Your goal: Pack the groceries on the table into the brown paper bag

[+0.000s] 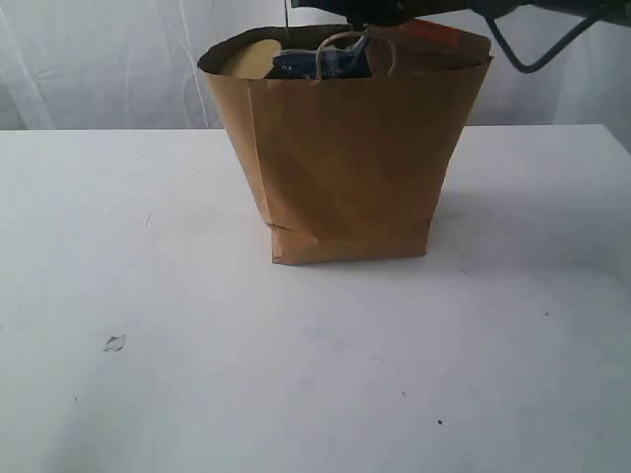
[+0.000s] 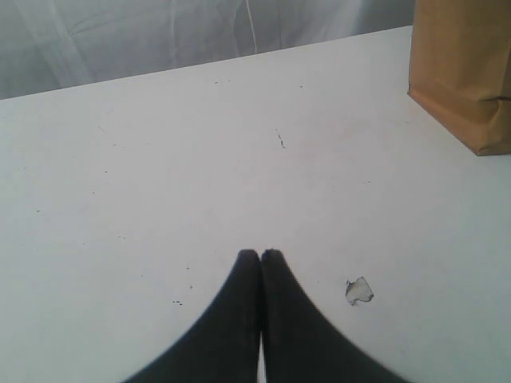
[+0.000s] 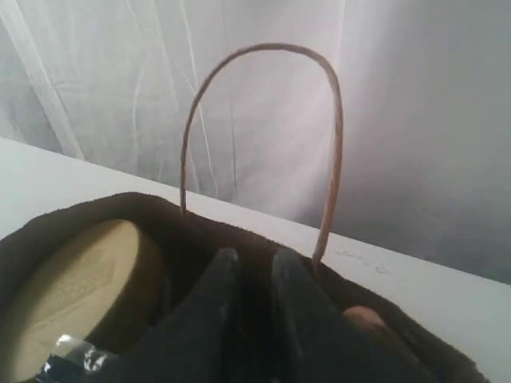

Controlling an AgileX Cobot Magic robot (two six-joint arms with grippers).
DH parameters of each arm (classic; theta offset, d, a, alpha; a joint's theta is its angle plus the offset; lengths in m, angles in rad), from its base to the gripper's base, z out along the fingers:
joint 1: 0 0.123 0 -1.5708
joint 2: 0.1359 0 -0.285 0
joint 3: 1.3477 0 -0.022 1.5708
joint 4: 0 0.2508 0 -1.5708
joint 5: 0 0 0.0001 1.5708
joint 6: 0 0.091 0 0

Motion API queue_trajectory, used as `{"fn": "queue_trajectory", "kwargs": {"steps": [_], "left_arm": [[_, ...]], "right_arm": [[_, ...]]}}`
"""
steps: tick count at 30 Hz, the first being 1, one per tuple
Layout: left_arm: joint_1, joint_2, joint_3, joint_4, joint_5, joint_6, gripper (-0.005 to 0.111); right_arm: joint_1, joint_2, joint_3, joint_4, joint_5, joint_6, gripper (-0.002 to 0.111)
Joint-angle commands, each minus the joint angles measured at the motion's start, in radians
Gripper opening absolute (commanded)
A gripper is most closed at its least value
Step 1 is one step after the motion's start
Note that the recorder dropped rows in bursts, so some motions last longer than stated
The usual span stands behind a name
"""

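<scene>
The brown paper bag (image 1: 345,168) stands upright at the middle of the table (image 1: 148,256). At its mouth show a tan jar lid (image 1: 251,57), a blue packet (image 1: 315,65) and a red-labelled pouch (image 1: 434,34). My right arm (image 1: 394,8) reaches over the bag from above. In the right wrist view my right gripper (image 3: 254,255) hangs inside the bag's mouth, slightly open with only a dark gap between its fingers, next to the tan lid (image 3: 72,287) and under the loop handle (image 3: 271,46). My left gripper (image 2: 260,254) is shut and empty above bare tabletop, the bag (image 2: 463,72) far off.
A small pale flat scrap (image 1: 114,342) lies on the table at the front left, close beside my left fingertips in the wrist view (image 2: 359,290). White curtains hang behind the table. The bag's second handle (image 1: 345,44) stands up at the rim.
</scene>
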Motion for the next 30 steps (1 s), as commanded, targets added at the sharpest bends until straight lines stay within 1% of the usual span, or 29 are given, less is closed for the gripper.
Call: {"fn": "queue_trajectory", "kwargs": {"steps": [1, 8, 10, 11, 14, 15, 17, 20, 25, 27, 30], "left_arm": [[-0.008, -0.008, 0.007, 0.0, -0.004, 0.0, 0.0], [-0.008, -0.008, 0.007, 0.0, -0.004, 0.0, 0.0], [-0.008, -0.008, 0.007, 0.0, -0.004, 0.0, 0.0], [-0.008, -0.008, 0.007, 0.0, -0.004, 0.0, 0.0], [-0.008, -0.008, 0.007, 0.0, -0.004, 0.0, 0.0], [-0.008, -0.008, 0.007, 0.0, -0.004, 0.0, 0.0], [-0.008, -0.008, 0.007, 0.0, -0.004, 0.0, 0.0], [-0.008, -0.008, 0.007, 0.0, -0.004, 0.0, 0.0], [-0.008, -0.008, 0.007, 0.0, -0.004, 0.0, 0.0], [-0.008, -0.008, 0.007, 0.0, -0.004, 0.0, 0.0], [-0.008, -0.008, 0.007, 0.0, -0.004, 0.0, 0.0]], "right_arm": [[-0.004, 0.001, 0.002, -0.004, 0.074, 0.002, 0.018], [-0.004, -0.059, 0.002, -0.004, 0.168, -0.04, 0.018], [-0.004, -0.093, 0.002, -0.027, 0.251, -0.102, 0.016], [-0.004, -0.11, 0.002, -0.061, 0.303, -0.128, 0.015], [-0.006, -0.138, 0.002, -0.243, 0.553, -0.156, 0.005], [-0.009, -0.139, 0.002, -0.317, 0.632, -0.14, 0.002], [-0.031, -0.139, 0.002, -0.428, 0.72, -0.084, 0.0], [-0.097, -0.142, 0.013, -0.501, 0.7, 0.036, 0.0], [-0.237, -0.142, 0.081, -0.499, 0.633, 0.266, 0.0], [-0.291, -0.142, 0.116, -0.499, 0.631, 0.327, 0.0], [-0.353, -0.163, 0.168, -0.489, 0.615, 0.367, 0.0]]}}
